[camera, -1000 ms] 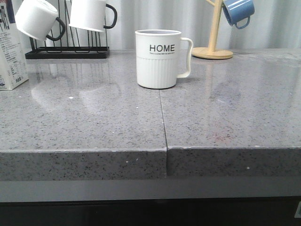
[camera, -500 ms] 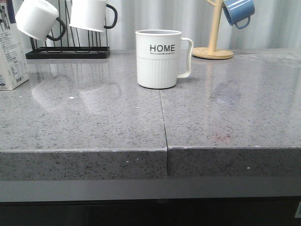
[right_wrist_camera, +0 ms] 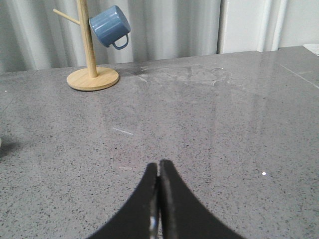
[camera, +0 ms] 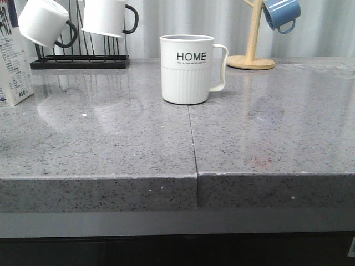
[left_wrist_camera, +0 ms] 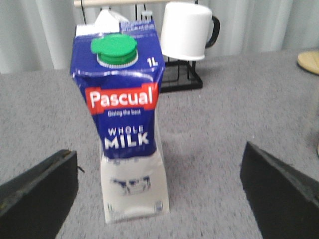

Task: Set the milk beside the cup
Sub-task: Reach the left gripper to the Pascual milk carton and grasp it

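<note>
The milk (left_wrist_camera: 127, 129) is a tall carton with a dark blue top, a green cap and "WHOLE MILK" lettering. It stands upright on the grey counter, and only its edge (camera: 14, 61) shows at the far left of the front view. My left gripper (left_wrist_camera: 158, 149) is open, with one black finger (left_wrist_camera: 37, 191) on each side; the carton stands ahead of it, untouched. The cup (camera: 187, 69) is a white ribbed "HOME" mug at the counter's middle back. My right gripper (right_wrist_camera: 159, 164) is shut and empty over bare counter. Neither gripper shows in the front view.
A black rack (camera: 80, 61) holds two white mugs with black handles (camera: 108, 16) behind the milk. A wooden mug tree (camera: 252, 58) with a blue mug (camera: 280, 14) stands at the back right. A seam (camera: 191, 138) splits the counter, whose front edge is near.
The visible edge of the milk carton has not moved in the front view. The cup and the other things have not moved.
</note>
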`<state>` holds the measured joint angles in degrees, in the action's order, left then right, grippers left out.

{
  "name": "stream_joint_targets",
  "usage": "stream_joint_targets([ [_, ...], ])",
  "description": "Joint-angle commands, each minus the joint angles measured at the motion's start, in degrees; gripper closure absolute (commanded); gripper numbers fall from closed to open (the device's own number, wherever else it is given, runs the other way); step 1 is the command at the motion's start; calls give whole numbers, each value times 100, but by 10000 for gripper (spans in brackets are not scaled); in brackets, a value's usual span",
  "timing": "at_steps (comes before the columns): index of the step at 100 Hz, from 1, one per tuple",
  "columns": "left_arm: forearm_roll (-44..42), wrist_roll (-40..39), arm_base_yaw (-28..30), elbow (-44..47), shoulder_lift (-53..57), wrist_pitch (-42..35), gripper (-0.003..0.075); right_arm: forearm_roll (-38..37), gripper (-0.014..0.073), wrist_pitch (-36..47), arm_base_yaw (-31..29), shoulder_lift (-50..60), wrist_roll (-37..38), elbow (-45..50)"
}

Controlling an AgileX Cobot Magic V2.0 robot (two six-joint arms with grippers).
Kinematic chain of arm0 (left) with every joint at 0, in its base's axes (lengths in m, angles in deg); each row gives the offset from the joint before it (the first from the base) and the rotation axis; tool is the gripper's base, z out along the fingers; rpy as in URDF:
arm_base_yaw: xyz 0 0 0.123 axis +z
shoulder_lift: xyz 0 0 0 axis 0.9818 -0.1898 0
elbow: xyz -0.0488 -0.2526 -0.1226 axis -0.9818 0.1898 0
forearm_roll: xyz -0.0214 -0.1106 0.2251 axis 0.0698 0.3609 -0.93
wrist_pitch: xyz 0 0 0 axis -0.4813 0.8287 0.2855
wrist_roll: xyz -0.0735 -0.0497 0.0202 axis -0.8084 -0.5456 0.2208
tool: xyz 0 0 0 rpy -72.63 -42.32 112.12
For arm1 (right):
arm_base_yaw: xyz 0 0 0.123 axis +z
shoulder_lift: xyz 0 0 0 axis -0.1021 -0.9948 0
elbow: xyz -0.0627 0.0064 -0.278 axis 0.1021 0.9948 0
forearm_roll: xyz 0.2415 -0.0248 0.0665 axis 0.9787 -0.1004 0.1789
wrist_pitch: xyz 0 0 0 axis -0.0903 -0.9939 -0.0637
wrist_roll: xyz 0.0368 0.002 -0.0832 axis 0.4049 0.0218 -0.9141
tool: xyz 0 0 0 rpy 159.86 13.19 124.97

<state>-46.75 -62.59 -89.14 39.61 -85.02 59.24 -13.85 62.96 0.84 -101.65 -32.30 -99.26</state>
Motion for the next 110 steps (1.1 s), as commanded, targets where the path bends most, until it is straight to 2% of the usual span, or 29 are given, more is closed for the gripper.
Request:
stream_joint_targets([
  [1, 83, 3, -40, -173, -215, -927, 80, -86, 715, 491, -18, -41, -3, -152],
  [66, 428, 3, 110, -173, -1784, -2586, 80, -86, 715, 491, -18, -41, -3, -152],
  [88, 480, 3, 387, -534, -2258, -2599, 81, -86, 715, 491, -18, -41, -3, -152],
  [110, 445, -48, 421, -1077, -2771, -2395, 81, -86, 715, 491, -18, -41, -3, -152],
])
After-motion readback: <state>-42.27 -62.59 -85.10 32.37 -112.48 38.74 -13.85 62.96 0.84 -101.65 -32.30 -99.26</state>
